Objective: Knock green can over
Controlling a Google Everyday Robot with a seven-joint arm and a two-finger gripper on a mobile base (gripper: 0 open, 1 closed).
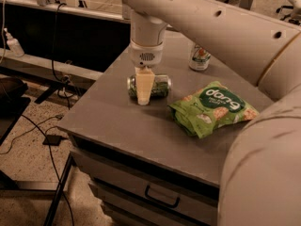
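The green can (161, 87) lies on its side on the grey table (113, 121), near the middle of its left half. My gripper (143, 96) comes straight down onto it from above. One pale finger (144, 86) crosses the front of the can and the other is hidden behind it, so the jaws are open around the can's middle. Both ends of the can stick out to the left and right of the finger.
A flat green snack bag (214, 108) lies just right of the can. A white can with green and red marks (200, 58) stands upright at the back. My arm fills the right side. Drawers (162, 197) sit below the table; cables (42, 140) lie on the floor to the left.
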